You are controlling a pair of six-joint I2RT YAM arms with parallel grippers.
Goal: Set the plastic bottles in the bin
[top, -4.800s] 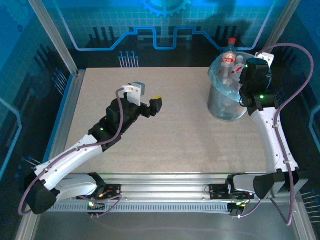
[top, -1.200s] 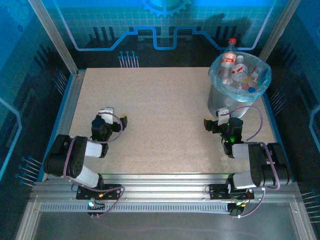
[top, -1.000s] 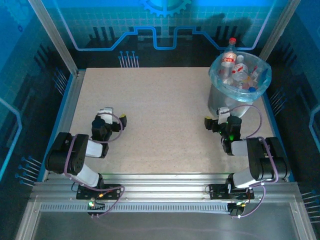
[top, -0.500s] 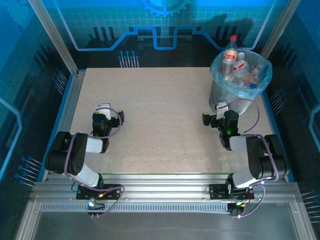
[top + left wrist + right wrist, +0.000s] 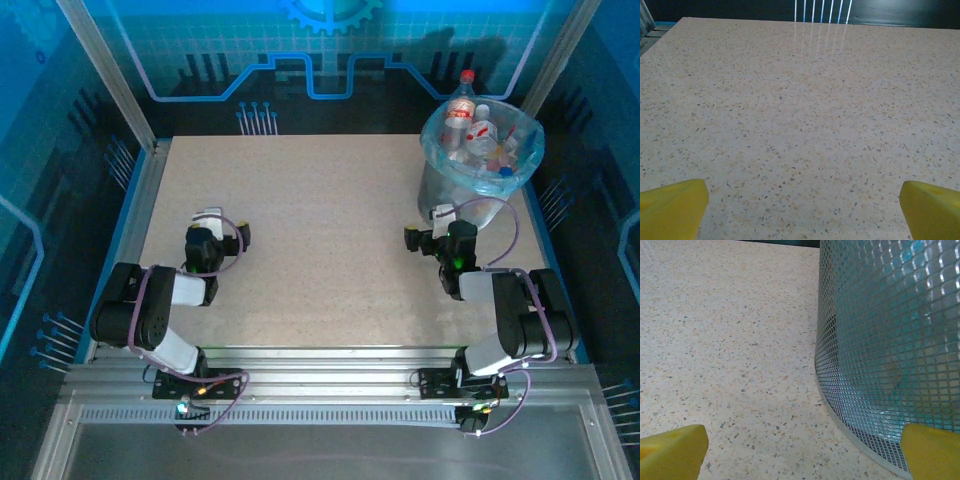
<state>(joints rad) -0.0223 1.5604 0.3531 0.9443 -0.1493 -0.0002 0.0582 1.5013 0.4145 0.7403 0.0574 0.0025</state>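
Bin [image 5: 447, 203]: round wire mesh, blue bag liner, far right on speckled table [image 5: 320, 200]. Clear bottles [image 5: 470, 135] heaped inside. Left gripper [image 5: 804, 206], right gripper [image 5: 804, 446]: arms folded low, yellow fingers spread, empty; right just beside bin.

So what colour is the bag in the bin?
Light blue bag, clearest in the top external view.

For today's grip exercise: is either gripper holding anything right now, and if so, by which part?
Nothing is held. The left gripper and the right gripper are both open and empty; the plastic bottles sit in the bin.
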